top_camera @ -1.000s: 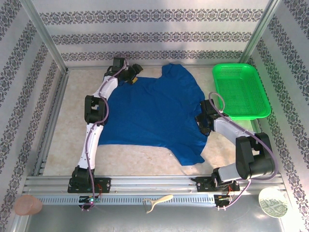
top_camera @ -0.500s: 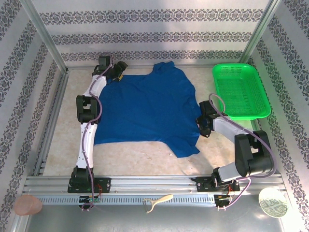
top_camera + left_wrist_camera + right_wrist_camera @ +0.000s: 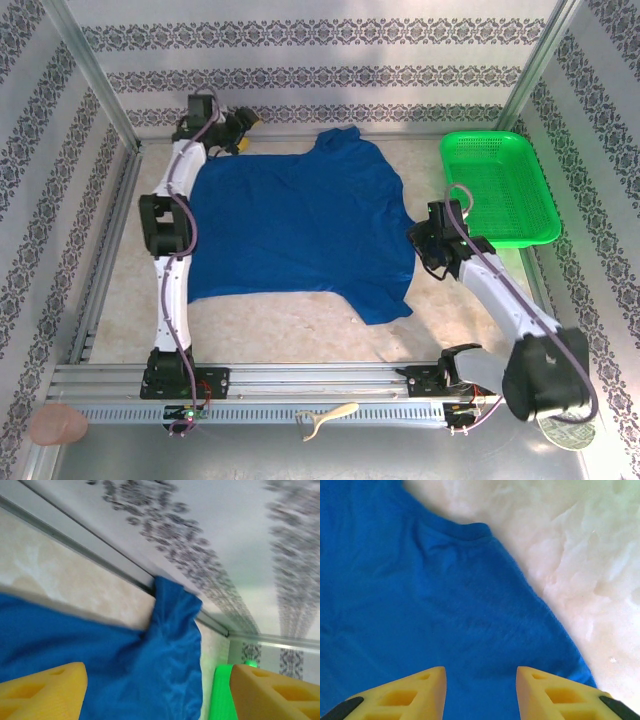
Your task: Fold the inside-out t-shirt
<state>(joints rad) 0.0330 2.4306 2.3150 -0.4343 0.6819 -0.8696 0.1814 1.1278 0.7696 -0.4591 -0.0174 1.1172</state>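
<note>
The inside-out t-shirt (image 3: 300, 230) is royal blue and lies spread flat across the middle of the table, with one sleeve pointing at the back wall and one at the front. My left gripper (image 3: 240, 127) is at the back left corner, just past the shirt's edge. In its wrist view the yellow fingers (image 3: 45, 692) stand wide apart and open, with nothing between them and the t-shirt (image 3: 150, 670) lying beyond. My right gripper (image 3: 422, 245) hovers over the shirt's right edge. It is open, and the blue cloth (image 3: 420, 605) shows through the gap between its fingertips (image 3: 415, 692).
A green mesh basket (image 3: 497, 185) stands at the back right, and its green edge (image 3: 222, 695) also shows beside the left gripper's right finger. Bare table (image 3: 300, 325) runs along the front of the shirt. Patterned walls close three sides. A pale tool (image 3: 325, 415) and a plate (image 3: 565, 418) lie on the front ledge.
My left arm swung to the back left corner, drawing the shirt left and flatter, and now sits off the cloth. My right arm stretched out and rose at the shirt's right edge.
</note>
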